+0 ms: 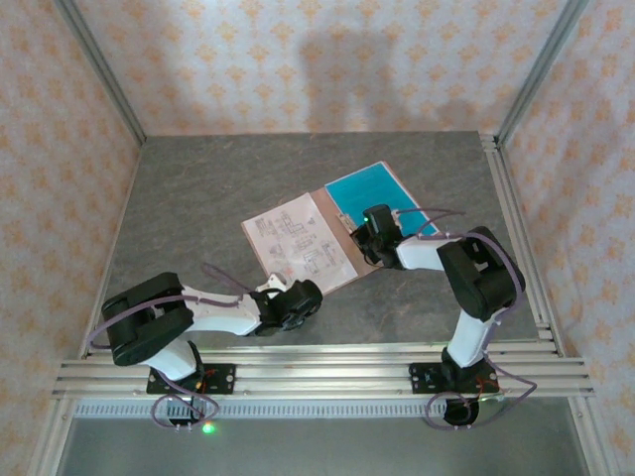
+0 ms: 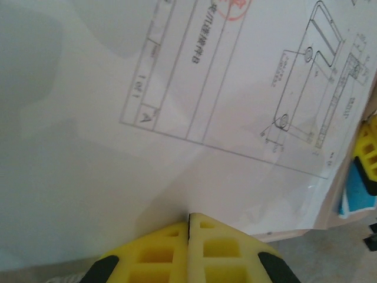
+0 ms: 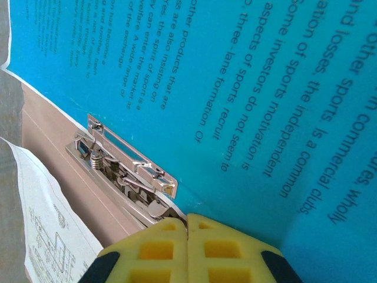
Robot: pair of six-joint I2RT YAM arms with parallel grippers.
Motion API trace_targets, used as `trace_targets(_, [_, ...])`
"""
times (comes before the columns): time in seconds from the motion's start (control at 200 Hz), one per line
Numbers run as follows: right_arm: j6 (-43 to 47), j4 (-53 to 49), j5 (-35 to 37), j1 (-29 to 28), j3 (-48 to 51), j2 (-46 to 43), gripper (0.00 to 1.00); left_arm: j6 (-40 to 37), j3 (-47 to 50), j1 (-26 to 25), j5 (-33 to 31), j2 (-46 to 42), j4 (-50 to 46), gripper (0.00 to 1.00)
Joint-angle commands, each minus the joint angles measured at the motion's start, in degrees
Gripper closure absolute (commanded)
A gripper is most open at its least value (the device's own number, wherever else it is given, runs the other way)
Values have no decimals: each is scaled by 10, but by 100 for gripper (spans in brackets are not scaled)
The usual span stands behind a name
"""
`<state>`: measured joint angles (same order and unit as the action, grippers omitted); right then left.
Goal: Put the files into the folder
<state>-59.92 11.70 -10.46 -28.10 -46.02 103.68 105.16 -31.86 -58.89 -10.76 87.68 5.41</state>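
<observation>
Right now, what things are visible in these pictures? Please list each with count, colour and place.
white sheet: one, white with black drawings, over the folder's left panel.
blue sheet: one, teal with dark text, on the right panel.
folder: one, salmon, open at mid-table.
metal clip: one, silver, at the folder's spine.
table: one, grey, under everything.
left claw: one, yellow, shut, at the white sheet's near edge.
right claw: one, yellow, shut, beside the metal clip.
</observation>
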Motion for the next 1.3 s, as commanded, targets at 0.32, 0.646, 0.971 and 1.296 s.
trace_targets(0.32, [68, -244, -28, 4, -16, -4, 89, -59, -13, 11, 50, 48, -29, 100])
trace_targets(0.646, [62, -304, -36, 4, -68, -107, 60, -83, -25, 16, 30, 23, -83, 100])
trace_targets(0.971, [62, -264, -52, 4, -55, -143, 66, -106, -7, 33, 16, -21, -133, 100])
trace_targets(1.296, [149, -239, -91, -9, -57, -112, 72, -206, 5, 97, 28, -44, -187, 100])
